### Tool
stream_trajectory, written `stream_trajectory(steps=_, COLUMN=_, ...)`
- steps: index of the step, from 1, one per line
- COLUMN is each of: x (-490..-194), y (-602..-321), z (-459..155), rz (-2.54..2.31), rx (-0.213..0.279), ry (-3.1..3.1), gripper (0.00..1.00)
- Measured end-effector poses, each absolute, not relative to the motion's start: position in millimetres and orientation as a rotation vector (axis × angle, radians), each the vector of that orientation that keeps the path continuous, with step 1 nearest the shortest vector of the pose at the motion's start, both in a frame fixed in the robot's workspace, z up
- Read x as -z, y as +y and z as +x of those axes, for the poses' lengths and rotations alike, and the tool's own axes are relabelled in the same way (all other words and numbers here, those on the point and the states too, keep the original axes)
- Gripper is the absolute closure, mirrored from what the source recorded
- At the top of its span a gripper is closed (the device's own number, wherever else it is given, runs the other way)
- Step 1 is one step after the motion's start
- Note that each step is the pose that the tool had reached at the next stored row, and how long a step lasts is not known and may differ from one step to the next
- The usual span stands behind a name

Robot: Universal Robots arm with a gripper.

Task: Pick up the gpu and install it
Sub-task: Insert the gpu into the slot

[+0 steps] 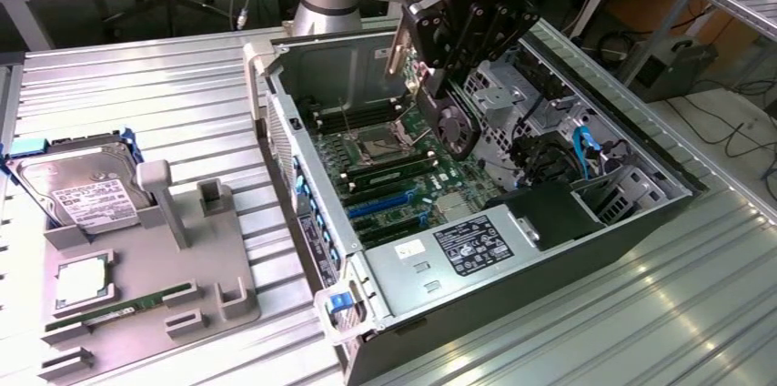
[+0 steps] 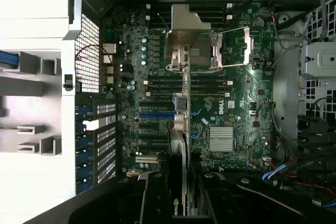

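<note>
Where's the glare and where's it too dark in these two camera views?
Exterior view: glare streaks the bare metal table; wrist view: the table around the grey tray is washed out white, while the fingers holding the gpu sit in shadow.

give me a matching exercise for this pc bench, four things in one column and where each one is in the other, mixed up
Things
1. gpu
2. hard drive
3. green RAM stick
4. motherboard

Places
A. lying flat in a groove of the grey holder
B. fixed inside the open case
C. gripped by the fingers, above the case
D. resting at one end of the grey holder, white label showing

Pairs: 1-C, 2-D, 3-A, 4-B
</note>
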State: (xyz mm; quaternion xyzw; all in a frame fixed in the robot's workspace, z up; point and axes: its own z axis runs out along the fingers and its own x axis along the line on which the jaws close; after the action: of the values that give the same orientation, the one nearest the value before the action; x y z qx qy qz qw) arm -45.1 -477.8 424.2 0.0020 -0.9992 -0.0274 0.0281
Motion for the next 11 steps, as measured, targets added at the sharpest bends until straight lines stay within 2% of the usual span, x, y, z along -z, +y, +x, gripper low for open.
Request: stream_trajectory(steps=11, x=-424.2, y=-477.8, z=-45.1, rz=0.006, rx=0.085, ry=-3.084, gripper=0.74)
